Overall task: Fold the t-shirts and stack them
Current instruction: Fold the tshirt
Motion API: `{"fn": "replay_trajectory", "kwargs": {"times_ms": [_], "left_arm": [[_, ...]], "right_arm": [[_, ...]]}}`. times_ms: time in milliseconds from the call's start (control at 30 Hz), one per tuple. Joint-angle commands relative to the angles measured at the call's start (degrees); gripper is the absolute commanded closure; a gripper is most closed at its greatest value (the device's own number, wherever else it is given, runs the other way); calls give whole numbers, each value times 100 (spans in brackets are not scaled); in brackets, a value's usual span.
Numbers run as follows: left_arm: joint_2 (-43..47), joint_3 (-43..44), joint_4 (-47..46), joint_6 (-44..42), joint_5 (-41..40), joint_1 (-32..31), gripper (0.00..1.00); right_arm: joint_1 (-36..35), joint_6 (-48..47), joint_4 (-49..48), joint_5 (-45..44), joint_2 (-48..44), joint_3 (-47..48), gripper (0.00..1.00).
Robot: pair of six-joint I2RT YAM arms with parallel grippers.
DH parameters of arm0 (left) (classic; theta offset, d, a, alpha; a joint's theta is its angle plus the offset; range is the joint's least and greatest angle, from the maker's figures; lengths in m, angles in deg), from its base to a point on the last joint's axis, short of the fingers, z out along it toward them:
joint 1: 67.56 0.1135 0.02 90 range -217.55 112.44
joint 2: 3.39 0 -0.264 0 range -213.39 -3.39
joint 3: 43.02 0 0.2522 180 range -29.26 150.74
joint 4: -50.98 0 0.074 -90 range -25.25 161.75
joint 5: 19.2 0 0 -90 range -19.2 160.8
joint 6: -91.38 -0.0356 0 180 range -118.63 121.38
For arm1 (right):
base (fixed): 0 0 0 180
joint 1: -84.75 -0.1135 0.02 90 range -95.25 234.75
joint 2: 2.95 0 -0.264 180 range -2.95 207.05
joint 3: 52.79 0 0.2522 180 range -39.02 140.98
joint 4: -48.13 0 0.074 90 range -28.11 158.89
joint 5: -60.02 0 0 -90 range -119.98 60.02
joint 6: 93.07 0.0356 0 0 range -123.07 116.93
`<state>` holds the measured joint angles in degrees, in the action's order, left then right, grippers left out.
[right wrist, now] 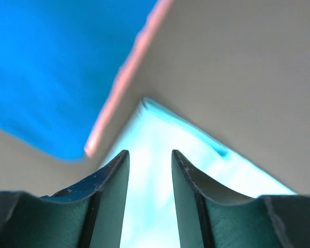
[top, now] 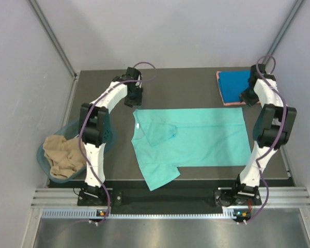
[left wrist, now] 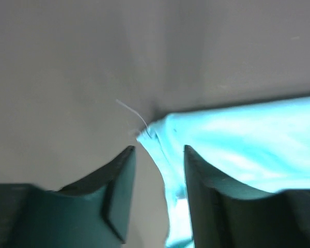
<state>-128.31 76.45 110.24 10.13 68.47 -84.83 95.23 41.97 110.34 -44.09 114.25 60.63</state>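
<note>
Shows soft teal-green cloth t-shirt [top: 196, 137] spread flat on dark desk [top: 191, 82], one sleeve folded inward. Finds left claw [left wrist: 159, 152] parted at its far-left corner, right claw [right wrist: 150, 155] parted over far-right corner. Shows folded bright blue t-shirt [top: 233, 85] atop pink t-shirt [top: 232, 104] just beyond.

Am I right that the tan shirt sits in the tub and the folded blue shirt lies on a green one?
Not quite: the top view shows the blue shirt lying on a pink one; the tan shirt does sit in the tub.
</note>
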Motion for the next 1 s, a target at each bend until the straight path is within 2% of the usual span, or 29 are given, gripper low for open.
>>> {"fn": "replay_trajectory", "kwargs": {"times_ms": [0, 33, 167, 333, 400, 433, 567, 700, 800, 967], "left_arm": [[942, -6, 170, 644, 223, -65, 50], [1205, -120, 179, 732, 598, -196, 49], [2075, -1128, 74, 610, 567, -811, 44], [3462, -2615, -365, 531, 874, -1706, 44], [3851, -3239, -436, 487, 761, -2023, 44], [4183, -3441, -419, 417, 664, -2382, 44], [4950, -4504, -392, 627, 418, -3114, 44], [5766, -5112, -471, 1092, 76, -3738, 44], [6232, -5473, -620, 1505, 145, -3976, 44], [6639, -5798, -586, 2051, -180, -4371, 44]], "right_arm": [[103, 172, 877, 136, -1277, -854, 60], [95, 216, 834, 171, -1854, -1208, 60], [103, 348, 719, 233, -3211, -3017, 60], [103, 461, 1140, 93, -4607, -4251, 60], [112, 725, 1378, 101, -4908, -4708, 60], [112, 735, 1378, 136, -5153, -4832, 60], [138, 1024, 1247, 13, -5629, -5560, 59], [208, 1121, 817, 66, -5850, -6124, 58], [349, 1052, 500, 31, -5762, -6283, 58], [674, 814, 280, -145, -5472, -6186, 57]]}}
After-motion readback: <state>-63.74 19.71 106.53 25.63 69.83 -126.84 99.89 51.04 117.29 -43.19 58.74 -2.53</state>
